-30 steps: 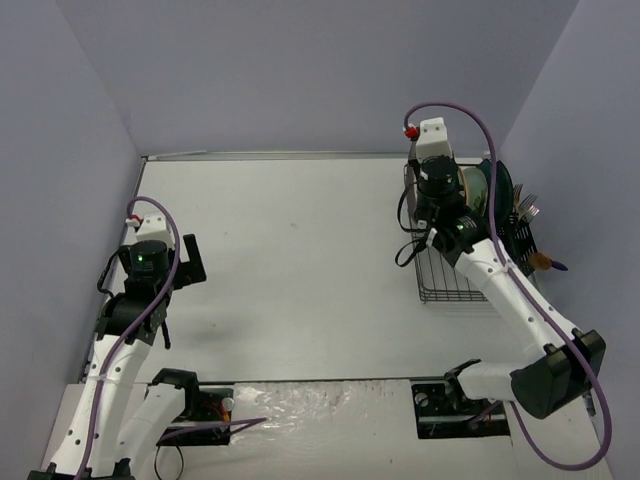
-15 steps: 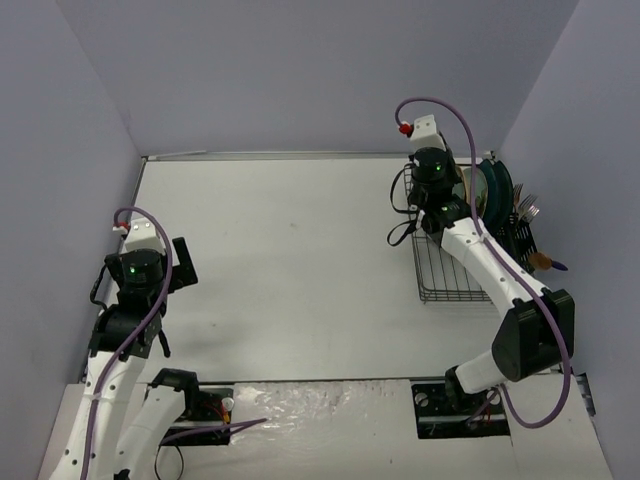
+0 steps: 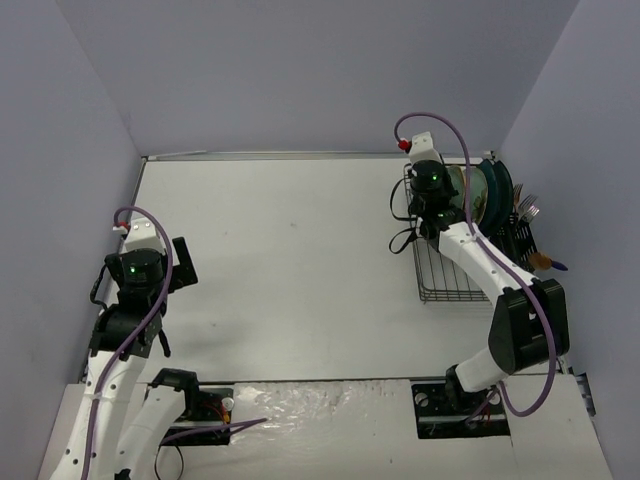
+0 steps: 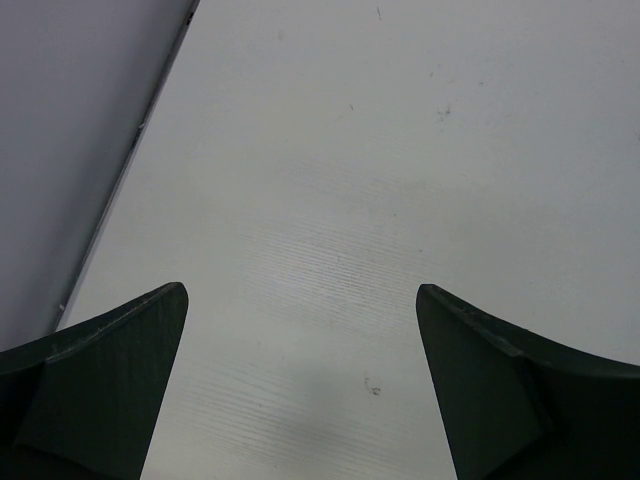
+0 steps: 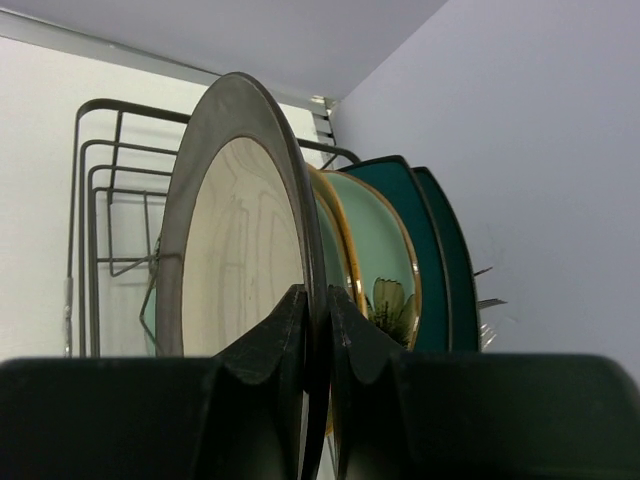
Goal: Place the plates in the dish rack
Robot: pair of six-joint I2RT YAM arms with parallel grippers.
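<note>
My right gripper (image 5: 318,300) is shut on the edge of a dark-rimmed round plate (image 5: 240,220), which it holds upright with its pale face toward the camera. The plate is in the black wire dish rack (image 5: 95,200). Right behind it stand a tan-rimmed mint-green plate (image 5: 385,260) with a flower motif and two dark teal plates (image 5: 430,220). From above, the right gripper (image 3: 443,205) sits over the far end of the dish rack (image 3: 445,275), beside the upright plates (image 3: 485,190). The left gripper (image 3: 185,262) (image 4: 300,292) hangs open over bare table, holding nothing.
Forks and other cutlery (image 3: 528,215) stick out of the holder on the rack's right side, close to the right wall. The back wall edge (image 3: 280,155) runs just behind the rack. Wire prongs (image 3: 440,285) stand bare in the rack's near half.
The right gripper has lowered the held plate. The left arm has barely moved.
</note>
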